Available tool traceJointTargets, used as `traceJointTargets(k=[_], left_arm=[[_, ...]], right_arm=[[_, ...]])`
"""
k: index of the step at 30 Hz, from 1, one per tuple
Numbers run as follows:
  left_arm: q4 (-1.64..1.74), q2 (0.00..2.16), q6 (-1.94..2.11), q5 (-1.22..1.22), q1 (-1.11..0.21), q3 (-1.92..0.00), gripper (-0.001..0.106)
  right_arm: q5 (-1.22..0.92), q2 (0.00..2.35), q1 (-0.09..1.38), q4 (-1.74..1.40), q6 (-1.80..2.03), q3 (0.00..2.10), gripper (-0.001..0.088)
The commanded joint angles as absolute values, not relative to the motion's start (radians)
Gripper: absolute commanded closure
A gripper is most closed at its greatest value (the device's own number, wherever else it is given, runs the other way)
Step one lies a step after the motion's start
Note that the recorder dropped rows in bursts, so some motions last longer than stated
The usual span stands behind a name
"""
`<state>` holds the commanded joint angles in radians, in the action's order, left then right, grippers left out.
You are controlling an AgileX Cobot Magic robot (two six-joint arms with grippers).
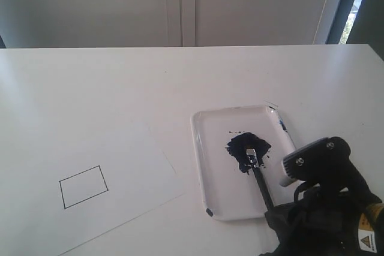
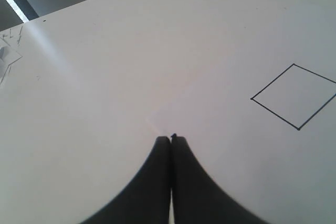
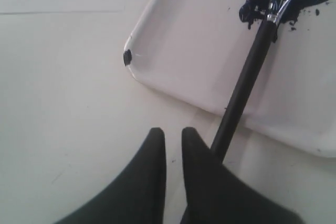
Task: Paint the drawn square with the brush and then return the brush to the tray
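My right gripper (image 3: 172,131) shows a slit between its jaws. The brush (image 3: 247,82) handle vanishes behind one finger (image 3: 205,182), so I cannot tell if it's clamped. The bristles rest in the tray (image 1: 216,175) at lower right; the drawn square (image 1: 84,186) at lower left is unpainted. A loose hold could drop the brush mid-carry and smear the paper (image 1: 126,154). My left gripper (image 2: 171,139) is pressed together, empty.

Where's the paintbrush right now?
On the right of the exterior view: the brush has its bristles in the paint blot on the tray, handle pointing back toward the right tool.
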<state>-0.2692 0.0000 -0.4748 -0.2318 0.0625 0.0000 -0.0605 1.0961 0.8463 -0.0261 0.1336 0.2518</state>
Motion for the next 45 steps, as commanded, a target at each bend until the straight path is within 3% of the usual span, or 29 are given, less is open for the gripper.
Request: traceJointTargets(k=[14, 18, 21, 22, 23, 24, 26, 32, 37, 45], left_arm=[[-0.269, 0.000, -0.475, -0.232, 0.063, 0.000, 0.104], [-0.269, 0.000, -0.475, -0.232, 0.063, 0.000, 0.104], [-0.269, 0.000, -0.475, -0.232, 0.063, 0.000, 0.104], [-0.269, 0.000, -0.475, -0.232, 0.063, 0.000, 0.104], [-0.269, 0.000, -0.475, -0.232, 0.063, 0.000, 0.104], [-0.269, 0.000, -0.475, -0.232, 0.063, 0.000, 0.104], [-0.269, 0.000, -0.475, -0.232, 0.063, 0.000, 0.104], [-0.269, 0.000, -0.475, -0.232, 0.063, 0.000, 0.104], [-0.269, 0.000, -0.475, -0.232, 0.063, 0.000, 0.104], [-0.269, 0.000, -0.475, -0.232, 0.063, 0.000, 0.104]], right_arm=[[0.000, 1.108, 0.846, 0.000, 0.201, 0.235, 0.0741], [0.038, 1.108, 0.846, 0.000, 0.211, 0.235, 0.0669], [0.048, 1.108, 0.846, 0.000, 0.211, 0.235, 0.0511], [0.050, 1.108, 0.846, 0.000, 0.211, 0.235, 0.0419], [0.056, 1.108, 0.846, 0.000, 0.211, 0.235, 0.0310], [0.075, 1.108, 0.846, 0.000, 0.209, 0.235, 0.0100], [0.120, 1.108, 0.835, 0.000, 0.202, 0.235, 0.0030], [0.200, 1.255, 0.721, 0.000, 0.130, 0.249, 0.0115], [0.295, 1.481, 0.714, 0.027, 0.072, 0.338, 0.0192], [0.356, 1.631, 0.714, 0.218, -0.092, 0.409, 0.0222]])
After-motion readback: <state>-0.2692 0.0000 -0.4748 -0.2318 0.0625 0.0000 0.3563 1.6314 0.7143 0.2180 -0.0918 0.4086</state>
